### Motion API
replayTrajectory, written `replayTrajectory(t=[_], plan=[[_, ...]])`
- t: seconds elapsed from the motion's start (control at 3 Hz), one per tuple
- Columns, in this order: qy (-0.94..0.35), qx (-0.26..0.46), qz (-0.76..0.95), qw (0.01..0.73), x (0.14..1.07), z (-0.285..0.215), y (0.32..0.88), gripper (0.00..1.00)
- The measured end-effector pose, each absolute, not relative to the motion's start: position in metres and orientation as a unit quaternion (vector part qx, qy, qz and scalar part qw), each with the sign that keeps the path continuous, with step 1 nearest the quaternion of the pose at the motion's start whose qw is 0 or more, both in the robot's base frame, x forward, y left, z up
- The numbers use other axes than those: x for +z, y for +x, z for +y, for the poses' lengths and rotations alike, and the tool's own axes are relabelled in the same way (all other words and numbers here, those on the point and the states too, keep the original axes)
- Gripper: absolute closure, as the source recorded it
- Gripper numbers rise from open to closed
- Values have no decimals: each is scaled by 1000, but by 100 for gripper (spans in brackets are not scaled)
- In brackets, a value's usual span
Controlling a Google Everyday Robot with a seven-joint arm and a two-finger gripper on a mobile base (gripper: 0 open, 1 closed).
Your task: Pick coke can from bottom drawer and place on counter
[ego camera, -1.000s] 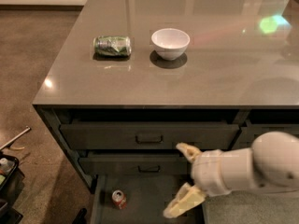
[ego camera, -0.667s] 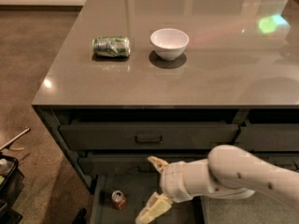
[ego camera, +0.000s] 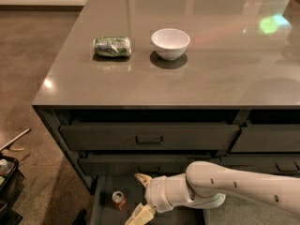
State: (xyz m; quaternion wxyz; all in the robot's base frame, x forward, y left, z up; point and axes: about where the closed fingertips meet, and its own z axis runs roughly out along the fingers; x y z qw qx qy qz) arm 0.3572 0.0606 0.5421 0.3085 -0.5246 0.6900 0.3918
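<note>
Tan fingers [ego camera: 143,179] of the gripper [ego camera: 140,198] are standing wide apart, and they are holding nothing. The gripper is hanging low over the open bottom drawer [ego camera: 104,193], near 6 o'clock in the picture. The fat white arm [ego camera: 243,189] behind it is coming in from 4 o'clock. The coke can [ego camera: 119,199] is standing up on the flat drawer floor, at 9 o'clock from the gripper. It is sitting just beside the spread fingertips, and a small gap is showing between them. Its silver top is pointing up and its red side is facing us. At 12 o'clock from the gripper, two dark drawers are sitting shut, one above the other. The upper drawer [ego camera: 197,136] is showing a small box-shaped handle [ego camera: 149,138]. Above them the counter [ego camera: 211,78] is lying wide, grey-brown and shiny. A white bowl [ego camera: 170,43] is sitting on it at 12 o'clock from the gripper. A green can [ego camera: 112,46] is lying on its side near the bowl, at 9 o'clock from it. A green spot of light [ego camera: 272,23] is glowing on the counter at 2 o'clock in the picture. The brown floor [ego camera: 28,78] is spreading out at 9 o'clock from the counter.
</note>
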Motion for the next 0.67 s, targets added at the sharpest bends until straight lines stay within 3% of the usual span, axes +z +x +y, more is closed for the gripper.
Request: replayTrajectory(t=[0.67], plan=[[-504,371,710,323,511,55,370,0]])
